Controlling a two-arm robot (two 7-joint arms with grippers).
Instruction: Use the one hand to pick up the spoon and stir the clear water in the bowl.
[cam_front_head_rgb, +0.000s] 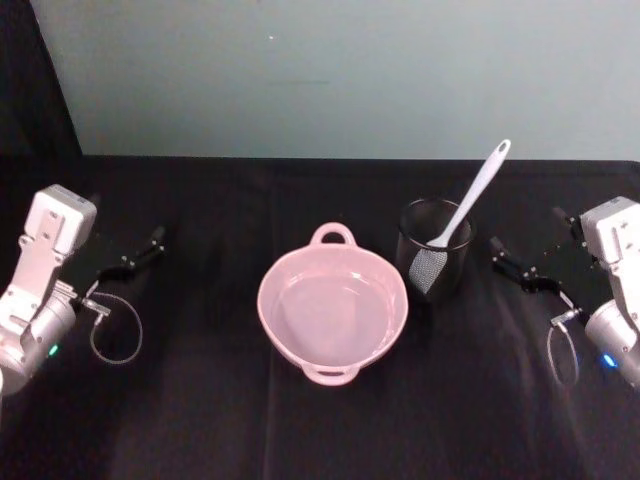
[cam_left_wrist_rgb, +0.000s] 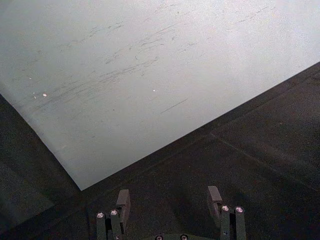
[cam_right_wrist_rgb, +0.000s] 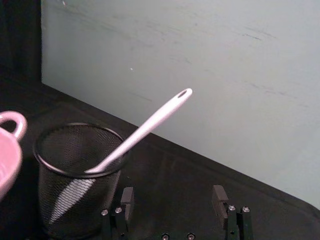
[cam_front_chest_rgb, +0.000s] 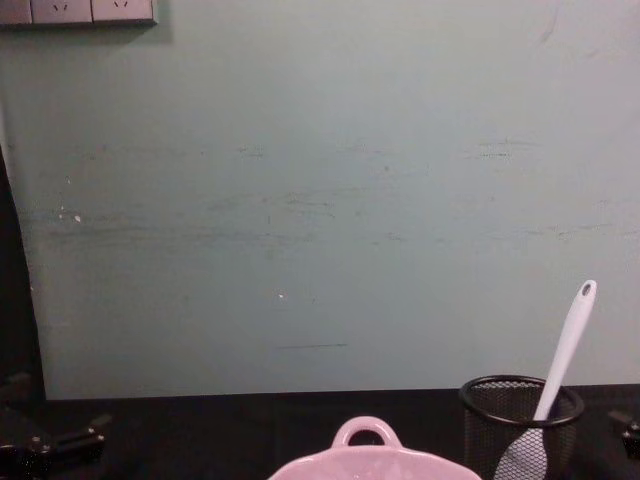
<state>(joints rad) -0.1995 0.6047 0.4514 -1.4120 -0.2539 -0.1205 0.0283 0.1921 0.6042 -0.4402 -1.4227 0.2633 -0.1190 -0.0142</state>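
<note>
Holding left tool (cam_left_wrist_rgb: 169, 196) and right tool (cam_right_wrist_rgb: 173, 195) open, I am seeing spoon (cam_front_head_rgb: 470, 205) leaning in cup (cam_front_head_rgb: 455, 272) beside bowl (cam_front_head_rgb: 263, 305).

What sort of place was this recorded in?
Probably a robot test bench, not a kitchen: a black-draped table against a bare pale wall, set with a pink bowl and a mesh cup holding a spoon.
</note>
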